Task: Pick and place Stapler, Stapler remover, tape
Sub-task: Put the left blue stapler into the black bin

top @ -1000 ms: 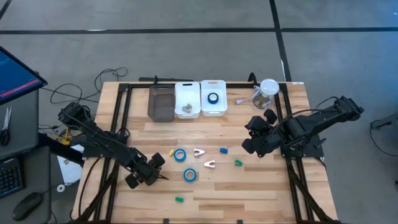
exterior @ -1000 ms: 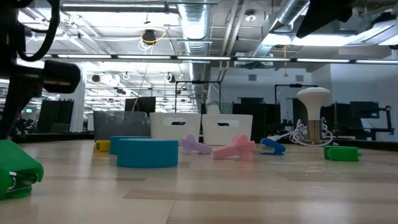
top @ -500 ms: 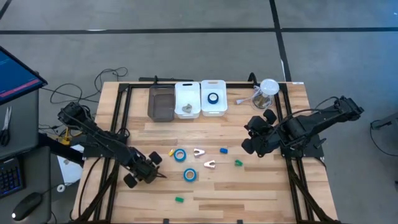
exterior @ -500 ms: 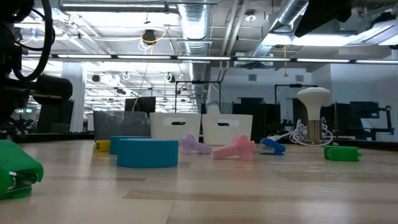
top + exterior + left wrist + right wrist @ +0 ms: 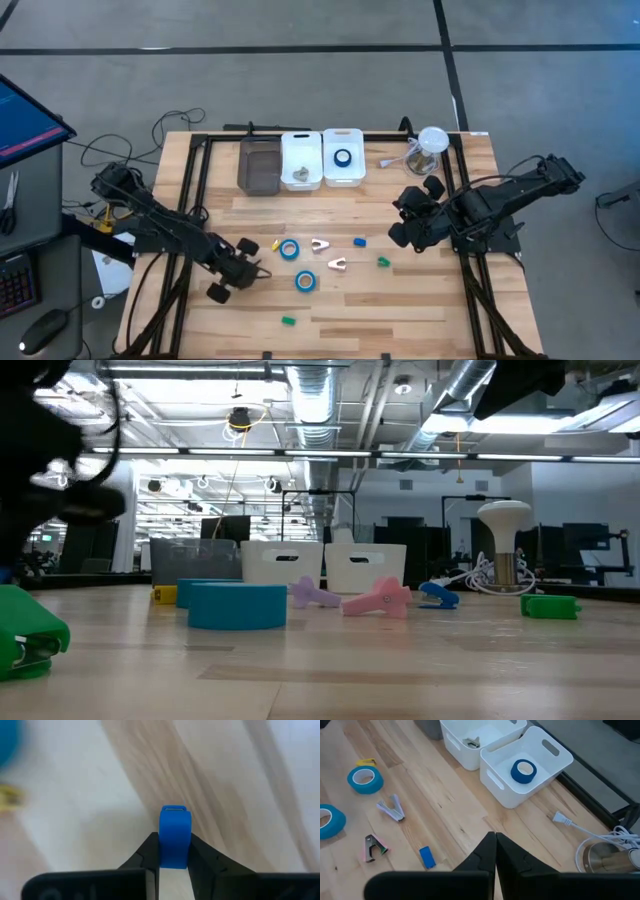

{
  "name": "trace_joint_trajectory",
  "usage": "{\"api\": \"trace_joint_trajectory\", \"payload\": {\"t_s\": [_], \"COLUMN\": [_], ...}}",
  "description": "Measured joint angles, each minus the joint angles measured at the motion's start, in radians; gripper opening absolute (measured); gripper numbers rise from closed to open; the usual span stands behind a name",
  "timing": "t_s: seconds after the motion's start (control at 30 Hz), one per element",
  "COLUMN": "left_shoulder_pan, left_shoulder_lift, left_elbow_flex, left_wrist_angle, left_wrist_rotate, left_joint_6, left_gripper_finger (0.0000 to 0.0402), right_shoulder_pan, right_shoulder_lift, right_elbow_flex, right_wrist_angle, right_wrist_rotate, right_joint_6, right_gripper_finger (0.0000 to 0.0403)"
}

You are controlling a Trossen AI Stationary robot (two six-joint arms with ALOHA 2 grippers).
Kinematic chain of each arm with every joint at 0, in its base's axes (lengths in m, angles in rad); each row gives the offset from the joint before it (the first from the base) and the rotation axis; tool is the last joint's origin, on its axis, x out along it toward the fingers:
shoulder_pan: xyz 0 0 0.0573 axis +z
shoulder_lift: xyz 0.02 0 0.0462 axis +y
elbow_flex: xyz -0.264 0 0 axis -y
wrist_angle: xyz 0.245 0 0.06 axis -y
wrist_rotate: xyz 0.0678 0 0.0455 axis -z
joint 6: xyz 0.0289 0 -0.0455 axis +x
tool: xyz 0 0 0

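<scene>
The left gripper (image 5: 174,851) has its jaws clenched on a small blue stapler (image 5: 175,836), held clear above the wooden counter (image 5: 400,300). In the high view it sits well short of the white tape bin (image 5: 343,157), off to that bin's left and nearer the counter's front edge.

Two tape rolls (image 5: 290,249) (image 5: 305,282) lie on the counter between the gripper and the bin, with two pale staple removers (image 5: 319,244) (image 5: 337,265) just beside them; a third tape roll (image 5: 523,771) already rests inside the bin. Next to that bin stand a second white bin (image 5: 301,158) holding something small and grey, and a dark bin (image 5: 259,166).

The right gripper (image 5: 495,851), jaws pressed together and empty, waits to the bin's right.

This looks like the carry step for the stapler. The next move calls for choosing a bin and letting go over it.
</scene>
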Motion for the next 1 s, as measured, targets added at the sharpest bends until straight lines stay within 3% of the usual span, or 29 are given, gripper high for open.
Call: {"api": "trace_joint_trajectory", "payload": {"t_s": [0.13, 0.27, 0.5, 0.7, 0.87, 1.0], "left_shoulder_pan": [0.051, 0.144, 0.361, 0.566, 0.754, 0.897], "left_shoulder_lift": [-0.073, -0.18, -0.367, -0.446, -0.45, -0.419], "left_elbow_flex": [0.023, 0.045, 0.058, 0.058, 0.058, 0.058], "left_wrist_angle": [-0.002, -0.001, -0.009, -0.008, -0.002, 0.035], "left_wrist_rotate": [-0.066, -0.194, -0.347, -0.429, -0.431, -0.356], "left_joint_6": [-0.051, -0.093, -0.076, -0.005, 0.013, 0.024], "left_gripper_finger": [0.0049, 0.0049, 0.0049, 0.0049, 0.0049, 0.0049], "right_shoulder_pan": [0.0, 0.0, 0.0, 0.0, -0.007, -0.025], "right_shoulder_lift": [0.0, 0.0, 0.0, 0.0, 0.0, 0.0], "right_elbow_flex": [0.0, 0.0, 0.0, 0.0, 0.0, 0.0], "right_wrist_angle": [0.0, 0.0, 0.0, 0.0, 0.002, 0.004], "right_wrist_rotate": [0.001, 0.001, 0.001, 0.011, 0.029, 0.027], "right_joint_6": [-0.004, -0.004, -0.004, 0.0, 0.002, 0.003], "right_gripper_finger": [0.0, 0.0, 0.0, 0.0, 0.0, 0.0]}}
